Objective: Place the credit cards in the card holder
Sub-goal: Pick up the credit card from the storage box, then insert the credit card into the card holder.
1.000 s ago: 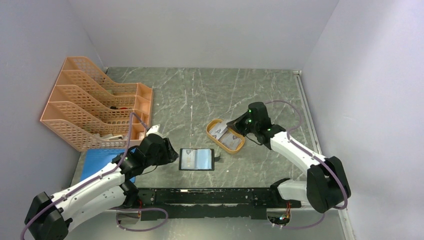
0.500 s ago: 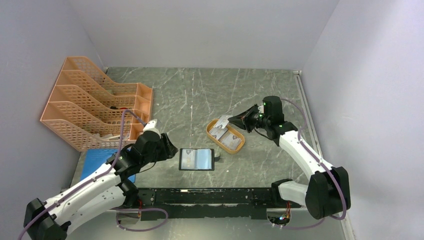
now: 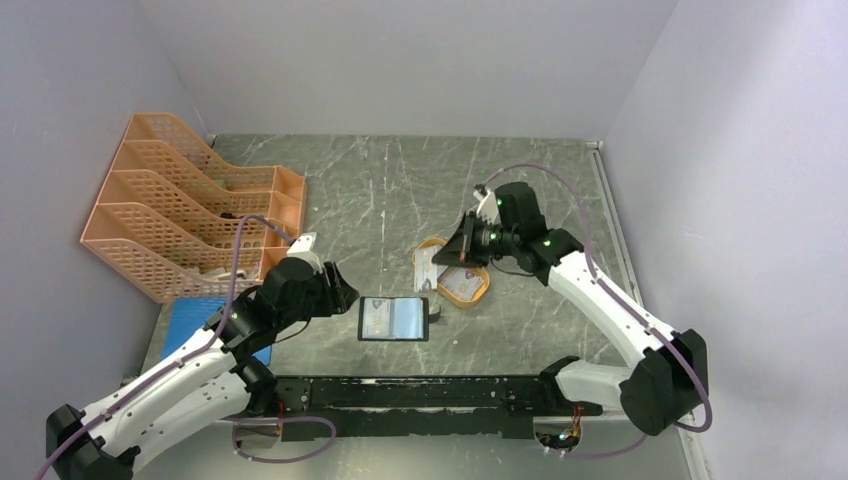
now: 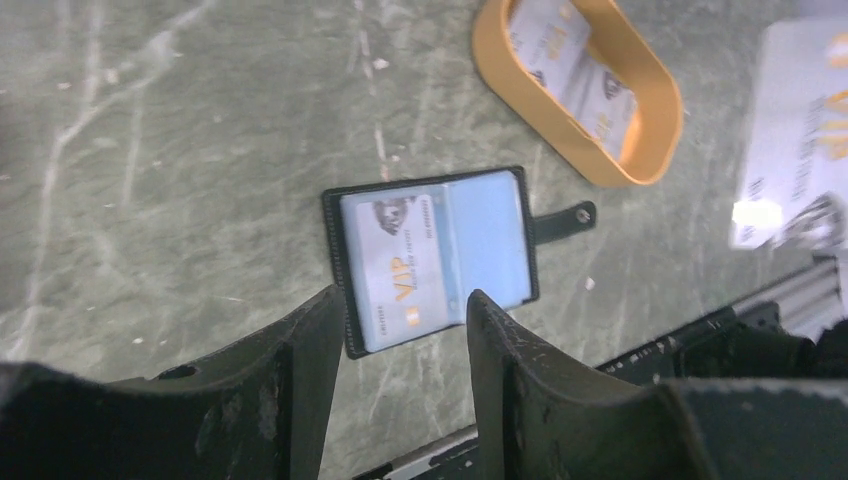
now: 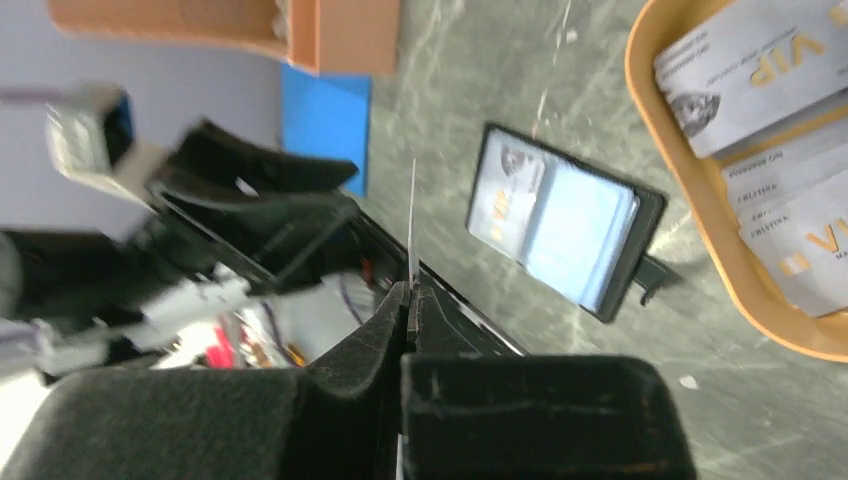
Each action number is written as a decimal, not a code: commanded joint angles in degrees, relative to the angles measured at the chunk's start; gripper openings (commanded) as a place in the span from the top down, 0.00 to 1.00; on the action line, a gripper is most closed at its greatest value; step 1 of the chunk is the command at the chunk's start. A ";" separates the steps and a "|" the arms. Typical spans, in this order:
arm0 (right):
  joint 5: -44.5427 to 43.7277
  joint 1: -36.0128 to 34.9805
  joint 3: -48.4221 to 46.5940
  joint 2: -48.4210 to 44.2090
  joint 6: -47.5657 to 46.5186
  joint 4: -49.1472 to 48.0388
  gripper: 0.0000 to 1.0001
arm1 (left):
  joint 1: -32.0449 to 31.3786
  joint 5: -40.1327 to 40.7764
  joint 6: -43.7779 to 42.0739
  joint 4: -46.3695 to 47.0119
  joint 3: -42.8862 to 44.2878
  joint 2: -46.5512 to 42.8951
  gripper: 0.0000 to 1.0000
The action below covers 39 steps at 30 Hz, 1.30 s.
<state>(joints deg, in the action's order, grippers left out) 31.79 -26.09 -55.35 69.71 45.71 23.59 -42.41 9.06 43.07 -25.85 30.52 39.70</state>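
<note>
From above, the left gripper (image 3: pixel 338 290) is hanging over the table (image 3: pixel 380 190) with its jaws standing apart and nothing between them. The card holder (image 3: pixel 393 319) is lying open and flat just ahead of its fingertips. The blue pad (image 3: pixel 195 325) is lying behind this hand, under its arm, and the orange file rack (image 3: pixel 180 215) is standing off to its outer side. The right gripper (image 3: pixel 458 250) is hovering above the orange tray (image 3: pixel 470 295), clamping a credit card (image 3: pixel 428 270) that is sticking out past its tips toward the card holder.

In the left wrist view, the two dark fingers (image 4: pixel 290 390) are framing the card holder (image 4: pixel 490 230) straight ahead and below, apart from it and touching nothing. A VIP card (image 4: pixel 395 265) is sitting in the pocket nearest the fingertips. The snap tab (image 4: pixel 570 217) is sticking out on the right side. Beyond it, the orange tray (image 4: pixel 600 165) is holding more credit cards (image 4: pixel 560 50). The credit card (image 4: pixel 795 130) in the other hand is showing large at the frame's right edge.

In the right wrist view, the right gripper (image 5: pixel 409 290) is pinching the credit card (image 5: pixel 411 220) with its jaws pressed together; the card is showing edge-on as a thin upright line rising from the tips. The card holder (image 5: pixel 590 235) is lying open just to the right of the fingertips, lower down. The tray's rim (image 5: pixel 680 200) is curving farther right, with credit cards (image 5: pixel 770 70) overlapping inside it. The blue pad (image 5: pixel 325 120) is showing ahead, left of the card's edge.
</note>
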 commanded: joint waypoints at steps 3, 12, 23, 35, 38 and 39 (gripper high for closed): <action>-5.95 -3.26 8.54 -4.27 -11.64 6.00 1.00 | -0.31 -11.39 -4.99 9.56 -2.16 1.28 0.42; -5.59 -4.00 15.33 -5.03 -10.71 1.76 1.00 | -12.14 -2.28 -4.81 11.64 4.78 17.25 0.33; -7.91 -4.03 19.30 -9.03 -9.52 1.62 1.00 | -19.12 5.34 -4.52 10.23 12.70 33.75 0.11; -8.31 -3.99 20.22 -10.91 -9.92 2.00 1.00 | -19.64 5.67 -4.49 13.88 13.37 43.47 0.37; -8.01 -4.05 20.36 -10.92 -9.48 1.45 1.00 | -19.65 6.08 -4.49 14.39 13.74 44.87 0.37; -7.91 -4.04 20.51 -10.84 -9.36 1.18 1.00 | -19.68 6.12 -4.58 14.49 13.98 45.38 0.38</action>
<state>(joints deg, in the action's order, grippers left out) 24.01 -29.76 -35.44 59.72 36.34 25.98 -61.67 13.23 39.07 -14.24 42.28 83.68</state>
